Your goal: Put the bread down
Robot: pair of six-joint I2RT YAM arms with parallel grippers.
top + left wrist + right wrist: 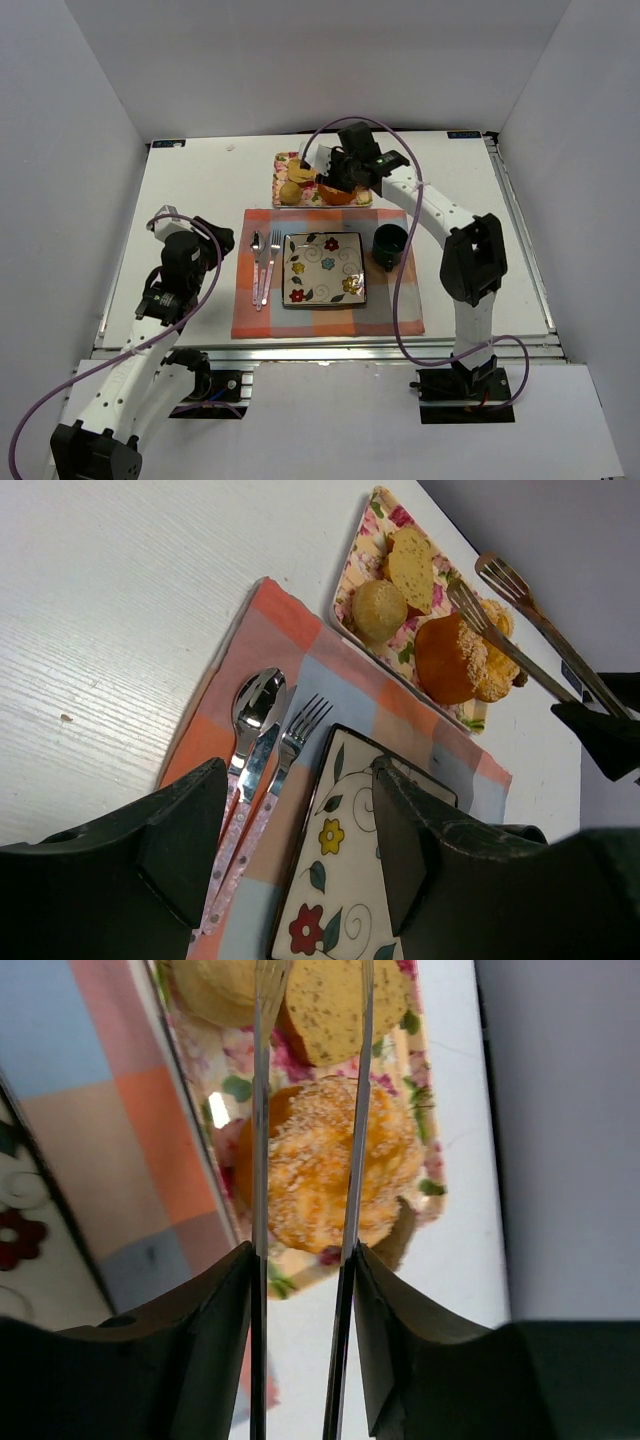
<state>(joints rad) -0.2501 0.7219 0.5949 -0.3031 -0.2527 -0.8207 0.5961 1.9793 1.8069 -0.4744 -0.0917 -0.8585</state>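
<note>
The bread [310, 1175], golden-yellow with a bumpy crumbed top, lies on the floral tray [232, 1072] at the back of the table. It also shows in the top view [338, 193] and the left wrist view [492, 672]. My right gripper [300, 1255] is shut on metal tongs [262, 1110]. The two tong arms are apart and straddle the bread from above. I cannot tell whether they touch it. My left gripper [300, 820] is open and empty, well above the placemat's left side near the flowered plate [340, 880].
The tray [285, 160] also holds a round tan bun [380, 610] and a speckled yellow slice [412, 568]. The square flowered plate [323, 290] lies on a checked placemat [400, 310], with a spoon [257, 262] and fork [272, 258] at its left and a dark green cup [390, 245] at its right.
</note>
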